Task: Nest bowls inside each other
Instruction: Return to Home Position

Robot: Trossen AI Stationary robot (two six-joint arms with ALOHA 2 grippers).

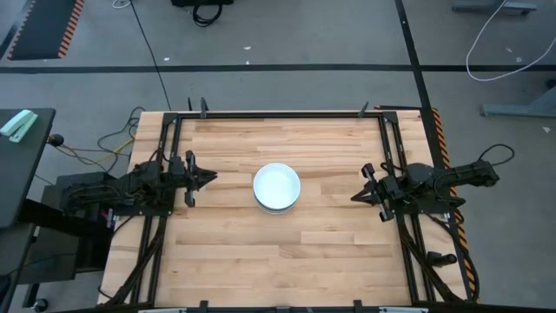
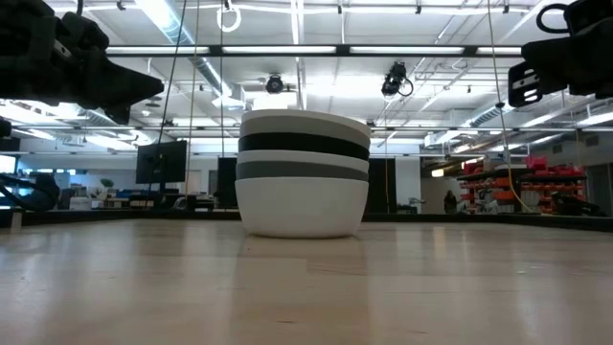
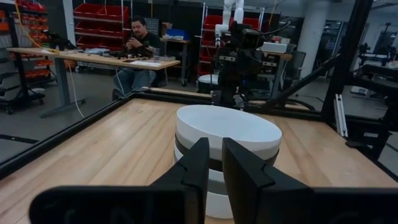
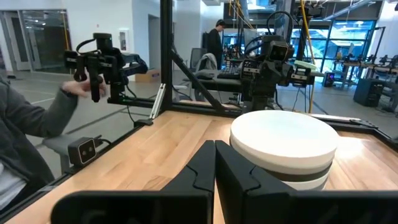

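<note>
Several bowls [image 1: 277, 188] stand nested in one stack at the table's middle, a white one on top. In the low view the stack [image 2: 303, 172] shows white, black, light and dark grey rims, and the white lowest bowl rests by its base on the wood. My left gripper [image 1: 211, 178] waits at the table's left edge, level and pointing at the stack [image 3: 227, 143]. A narrow gap shows between its fingertips [image 3: 216, 149]. My right gripper [image 1: 356, 196] waits at the right edge, its fingertips [image 4: 215, 149] together, pointing toward the stack [image 4: 283, 146]. Neither touches a bowl.
A black metal frame [image 1: 278, 114] runs round the wooden table. Bare wood lies on all sides of the stack. Beyond the table, a person's grey sleeve and hand [image 4: 37, 118] show near a camera mount [image 4: 99, 59], and another person [image 3: 138, 46] sits at a desk.
</note>
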